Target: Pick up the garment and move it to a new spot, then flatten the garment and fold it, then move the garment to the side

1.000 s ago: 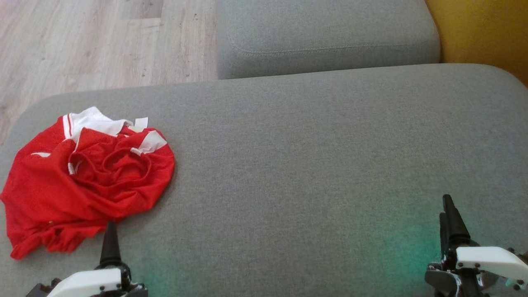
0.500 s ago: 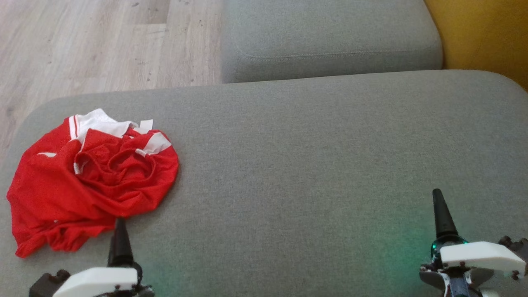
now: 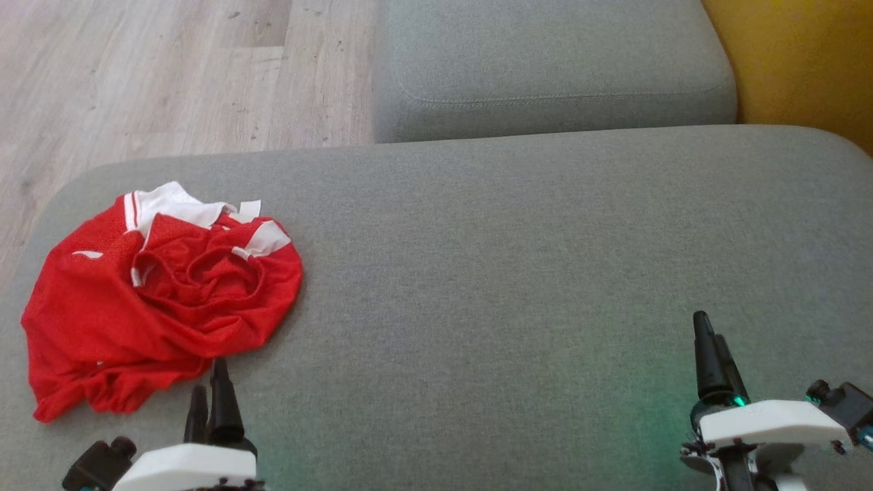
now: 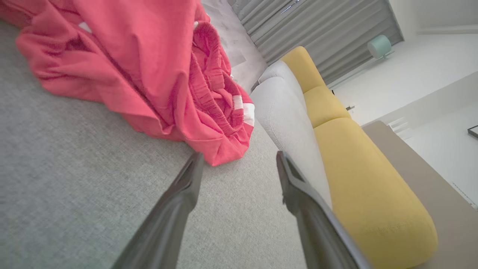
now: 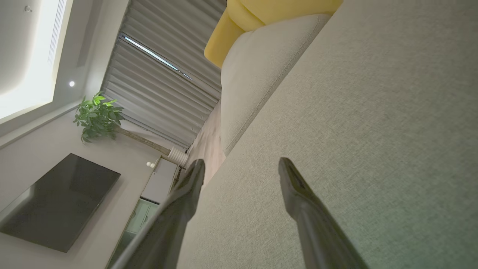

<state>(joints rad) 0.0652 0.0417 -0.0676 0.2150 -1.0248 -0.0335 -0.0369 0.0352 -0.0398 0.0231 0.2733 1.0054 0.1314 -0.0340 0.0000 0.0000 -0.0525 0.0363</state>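
Observation:
The garment [image 3: 157, 300] is red mesh sportswear with white trim, lying crumpled on the left end of the grey seat cushion [image 3: 511, 273]. My left gripper [image 3: 210, 392] hovers just in front of its near right edge, open and holding nothing. In the left wrist view the garment [image 4: 149, 74] bulges right ahead of the left gripper [image 4: 239, 158], its hem close to the left fingertip [image 4: 194, 164]. My right gripper [image 3: 709, 341] is far off at the lower right, open over bare cushion. The right wrist view shows the right gripper [image 5: 242, 164] spread above the grey fabric.
A second grey cushion [image 3: 545, 61] lies behind the seat, with a yellow cushion [image 3: 805, 54] at the far right. Wooden floor [image 3: 170, 68] shows beyond the left rear edge. The seat's rounded left edge [image 3: 27, 225] runs close to the garment.
The camera has shifted, so the whole scene sits lower and further right. My left gripper has moved right and turned so both fingers show. My right gripper has moved left and forward.

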